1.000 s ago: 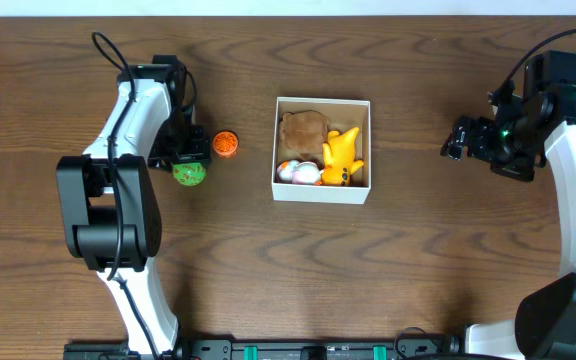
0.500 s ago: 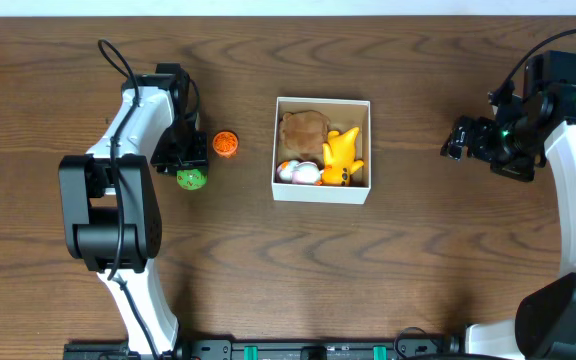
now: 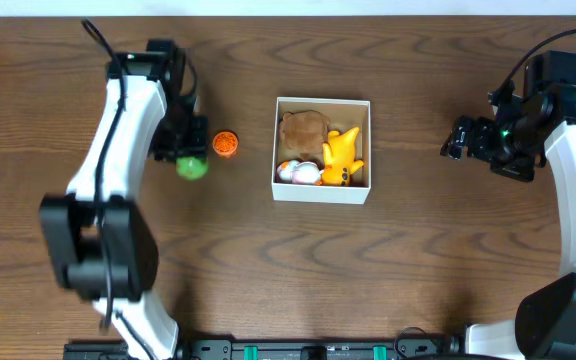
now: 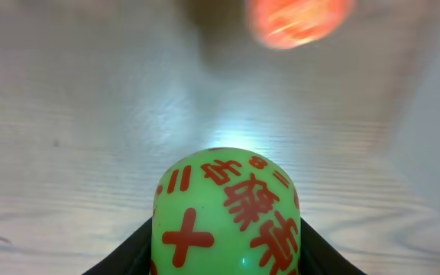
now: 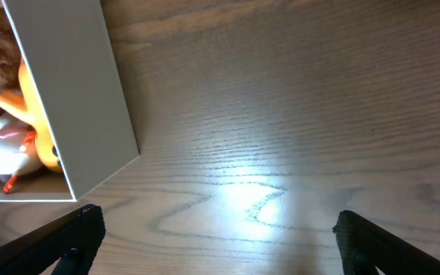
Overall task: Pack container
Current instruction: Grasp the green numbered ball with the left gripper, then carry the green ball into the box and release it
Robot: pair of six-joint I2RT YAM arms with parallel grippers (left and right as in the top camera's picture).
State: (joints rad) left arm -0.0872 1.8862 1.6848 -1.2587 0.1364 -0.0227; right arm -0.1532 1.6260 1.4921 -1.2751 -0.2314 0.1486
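We see our right gripper with fingertips spread wide over the wooden table, container at upper left, yellow toy and white toy inside.

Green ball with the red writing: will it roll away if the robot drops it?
Probably. The green ball looks round, so on the flat table it would likely roll. Its skin looks smooth and shiny, so it might slip, though the left gripper presses it from both sides. It looks squashed, so it's probably fairly soft.
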